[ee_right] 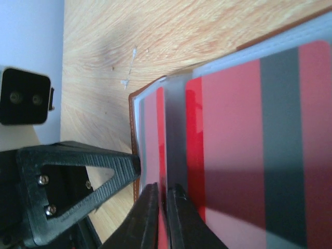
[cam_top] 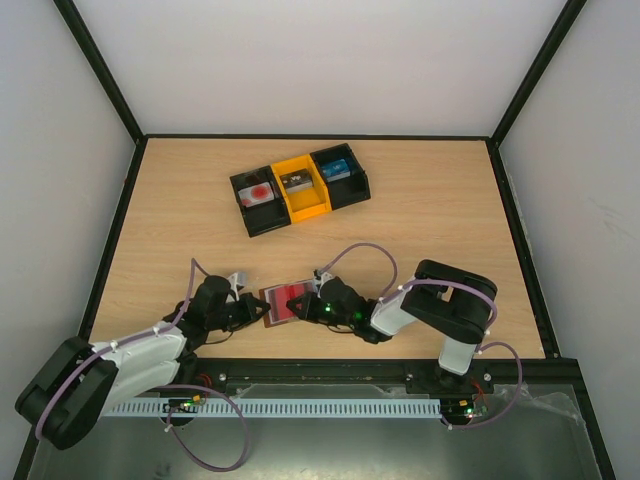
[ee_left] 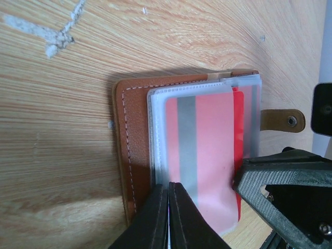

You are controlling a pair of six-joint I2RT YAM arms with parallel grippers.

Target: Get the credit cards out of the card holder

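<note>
The brown card holder lies open near the table's front edge, between my two grippers. Its leather cover carries clear sleeves, and a red credit card with a grey stripe sits in them. My left gripper is shut on the sleeves' near edge. From the other side, my right gripper is pinching the bare edge of a red card that pokes out of its sleeve. A whitish card with a red round mark lies in the tray.
A three-part tray, black with a yellow middle, stands at the back centre with one small item in each compartment. Black frame rails border the table on all sides. The two grippers are less than half a wallet's width apart.
</note>
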